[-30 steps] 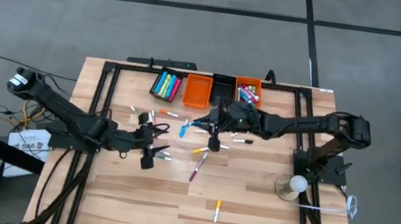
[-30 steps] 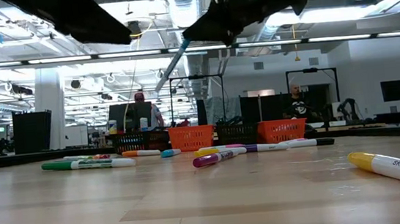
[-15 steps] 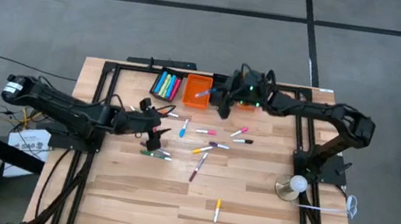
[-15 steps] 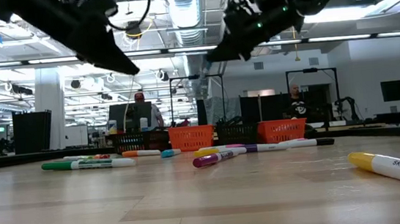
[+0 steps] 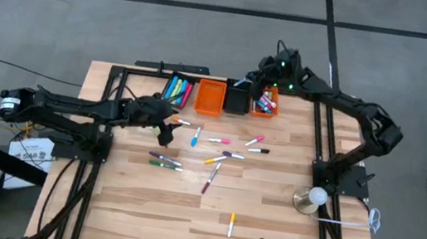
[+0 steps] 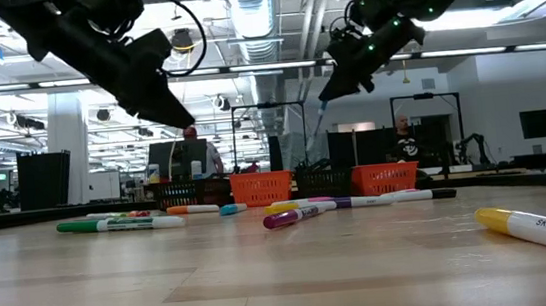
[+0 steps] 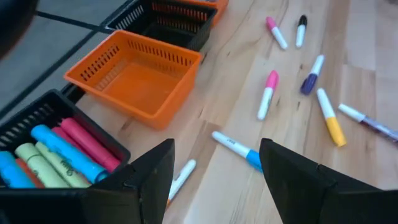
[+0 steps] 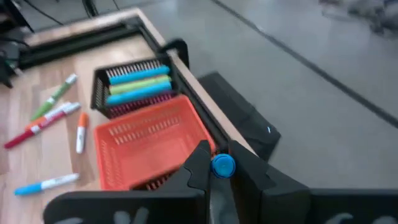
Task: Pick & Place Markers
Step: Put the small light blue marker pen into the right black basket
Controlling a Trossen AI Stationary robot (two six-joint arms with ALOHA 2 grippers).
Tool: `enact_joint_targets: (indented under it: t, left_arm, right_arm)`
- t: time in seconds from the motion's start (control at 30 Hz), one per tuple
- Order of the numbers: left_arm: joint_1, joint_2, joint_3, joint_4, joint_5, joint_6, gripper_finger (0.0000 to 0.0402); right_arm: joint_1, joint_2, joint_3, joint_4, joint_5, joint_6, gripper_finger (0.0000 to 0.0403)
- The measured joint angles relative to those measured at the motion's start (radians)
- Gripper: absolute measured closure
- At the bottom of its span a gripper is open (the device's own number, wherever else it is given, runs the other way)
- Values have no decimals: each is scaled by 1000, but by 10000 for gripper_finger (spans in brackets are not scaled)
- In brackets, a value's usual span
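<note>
One yellow-capped marker (image 6: 536, 225) lying flat on the counter (image 5: 266, 219) shows partly legible black lettering along its white barrel. The right pincer (image 8: 214, 168) grips a blue-capped marker (image 8: 222, 165) above the black bin (image 5: 237, 100), its long axis hanging steeply down in the low view. The left pincer (image 7: 214, 168) hangs open and empty near the scattered markers (image 5: 216, 158).

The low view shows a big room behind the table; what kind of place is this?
Probably a robotics lab or open workshop: bare ceiling ducts, monitors on stands, and people at desks behind the wooden table.
</note>
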Motion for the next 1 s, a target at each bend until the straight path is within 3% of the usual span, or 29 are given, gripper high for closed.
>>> enact_joint_targets:
  t: [0.07, 0.23, 0.47, 0.63, 0.83, 1.0]
  left_arm:
    - [14, 0, 0, 14, 24, 0, 169]
    - [17, 0, 0, 32, 37, 0, 169]
    - [11, 0, 0, 34, 99, 0, 169]
    - [11, 0, 0, 36, 135, -3, 169]
    - [5, 0, 0, 36, 138, -4, 169]
    - [-2, 1, 0, 36, 138, -3, 169]
  right_arm:
    - [-17, 9, 44, -64, -21, -15, 378]
    - [-57, 62, 127, -196, -195, -10, 378]
    - [-68, 238, 220, -343, -239, -8, 377]
    - [-68, 344, 271, -345, -358, -7, 374]
    - [-66, 399, 325, -372, -349, -24, 355]
    - [-54, 389, 340, -401, -235, -55, 332]
